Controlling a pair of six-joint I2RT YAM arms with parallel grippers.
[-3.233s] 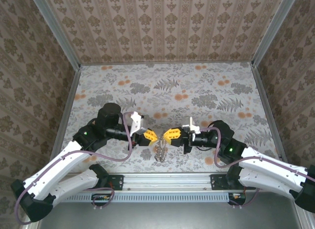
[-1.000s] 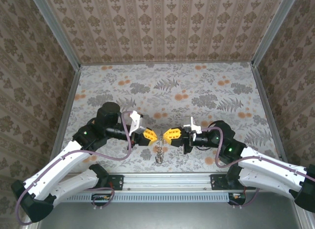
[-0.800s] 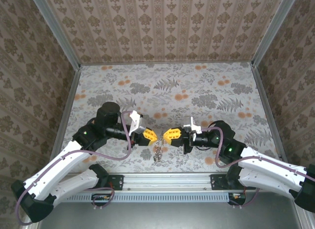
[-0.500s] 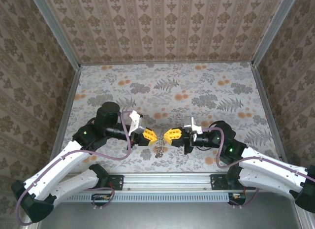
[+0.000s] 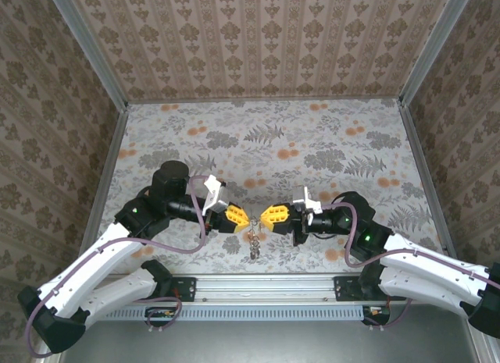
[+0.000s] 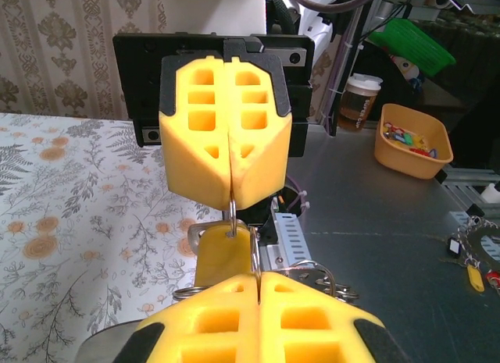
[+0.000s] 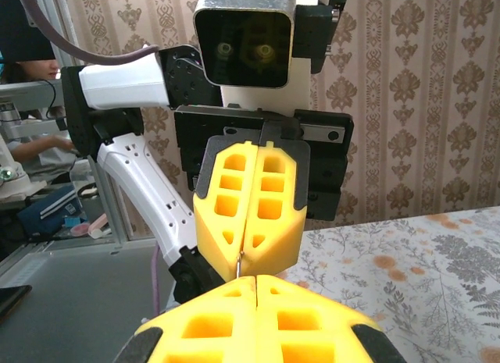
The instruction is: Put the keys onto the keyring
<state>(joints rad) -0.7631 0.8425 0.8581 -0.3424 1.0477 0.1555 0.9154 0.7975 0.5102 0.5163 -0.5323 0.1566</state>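
Observation:
My two grippers meet nose to nose well above the near middle of the floral table. The left gripper point(image 5: 237, 218) point(image 6: 258, 275) is shut, its yellow pads pinching a thin metal wire of the keyring point(image 6: 256, 254). Facing it, the right gripper point(image 5: 274, 216) point(image 7: 255, 279) is also shut, with the same thin ring point(image 7: 241, 263) at its pad tips. The keys point(image 5: 254, 241) hang as a small silvery cluster below the gap between the grippers. In the left wrist view a yellow-covered key point(image 6: 223, 258) hangs from the ring, and looser rings point(image 6: 316, 273) dangle behind it.
The floral table cover point(image 5: 312, 144) stretches behind the grippers to patterned walls at the back and both sides. An aluminium rail point(image 5: 258, 289) runs along the near edge between the arm bases. Beyond the table stand an orange bin point(image 6: 412, 148) and a cup point(image 6: 362, 105).
Both grippers have stayed shut and tip to tip. They have risen very slightly, and the hanging cluster has swung a little.

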